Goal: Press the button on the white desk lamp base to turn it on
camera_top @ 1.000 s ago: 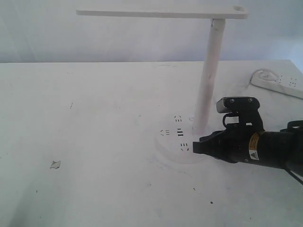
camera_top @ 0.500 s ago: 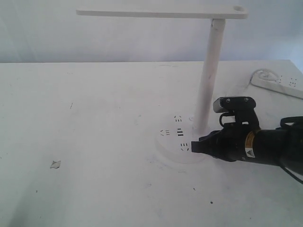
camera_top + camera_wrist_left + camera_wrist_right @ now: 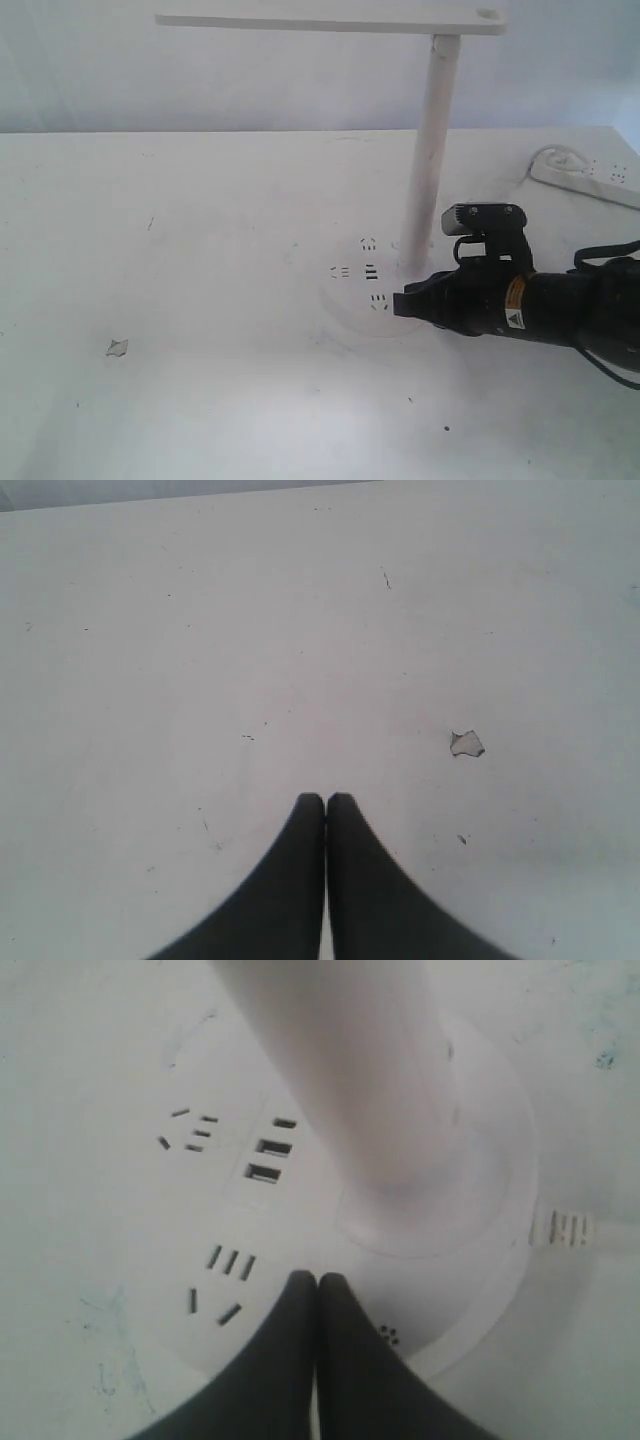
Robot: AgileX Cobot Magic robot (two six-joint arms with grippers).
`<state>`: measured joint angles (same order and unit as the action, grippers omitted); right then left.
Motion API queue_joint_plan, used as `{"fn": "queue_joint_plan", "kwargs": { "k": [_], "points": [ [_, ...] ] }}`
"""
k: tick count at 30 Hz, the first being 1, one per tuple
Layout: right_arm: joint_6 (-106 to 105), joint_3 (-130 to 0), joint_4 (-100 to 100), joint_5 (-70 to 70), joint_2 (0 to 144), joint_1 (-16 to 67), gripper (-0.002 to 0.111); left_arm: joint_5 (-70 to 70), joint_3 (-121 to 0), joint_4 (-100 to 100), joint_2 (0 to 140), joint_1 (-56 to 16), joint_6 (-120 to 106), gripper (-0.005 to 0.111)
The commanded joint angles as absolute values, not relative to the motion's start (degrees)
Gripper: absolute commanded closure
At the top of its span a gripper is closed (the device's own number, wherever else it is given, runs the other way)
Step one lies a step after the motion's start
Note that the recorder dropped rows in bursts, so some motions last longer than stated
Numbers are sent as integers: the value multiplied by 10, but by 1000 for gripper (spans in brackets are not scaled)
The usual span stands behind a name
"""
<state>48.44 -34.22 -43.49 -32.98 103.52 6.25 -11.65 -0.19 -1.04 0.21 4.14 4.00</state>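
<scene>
The white desk lamp base (image 3: 352,298) lies flat on the table, with dark socket slots (image 3: 378,300) and USB ports (image 3: 371,270) on top. Its stem (image 3: 428,150) carries a flat bar head (image 3: 320,19). My right gripper (image 3: 402,300) is shut, its tips on the base top (image 3: 150,1220) beside the stem foot (image 3: 400,1210). In the right wrist view the tips (image 3: 318,1278) sit between a socket (image 3: 225,1278) and a cluster of tiny dark dots (image 3: 389,1335). No button outline shows clearly. My left gripper (image 3: 326,798) is shut over bare table.
A long white power strip (image 3: 590,172) with a coiled cord lies at the back right. A small torn scrap (image 3: 117,347) sits on the left of the table; it also shows as a scrap (image 3: 466,743) near the left fingers.
My right gripper has advanced left onto the base. The whole lamp, base, stem and head, has shifted a little to the left and away.
</scene>
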Motion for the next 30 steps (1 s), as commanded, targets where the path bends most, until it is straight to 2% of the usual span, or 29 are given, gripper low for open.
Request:
{"fn": "queue_joint_plan", "kwargs": {
  "k": [1,9,16,23,30],
  "points": [
    [478,-342,-435,-361,1040,62,108,-115,0,-10,0,38,41,107],
    [466,-342,-431,-335,1040,62,108,-115,0,-10,0,38,41,107],
    [465,-325,-433,-403,1002,62,108,-115,0,-10,0,38,41,107],
    [422,-251,-434,-408,871,62,108,-115,0,-10,0,38,41,107],
    [381,-93,-366,-386,654,62,108,-115,0,-10,0,38,41,107]
  ]
}}
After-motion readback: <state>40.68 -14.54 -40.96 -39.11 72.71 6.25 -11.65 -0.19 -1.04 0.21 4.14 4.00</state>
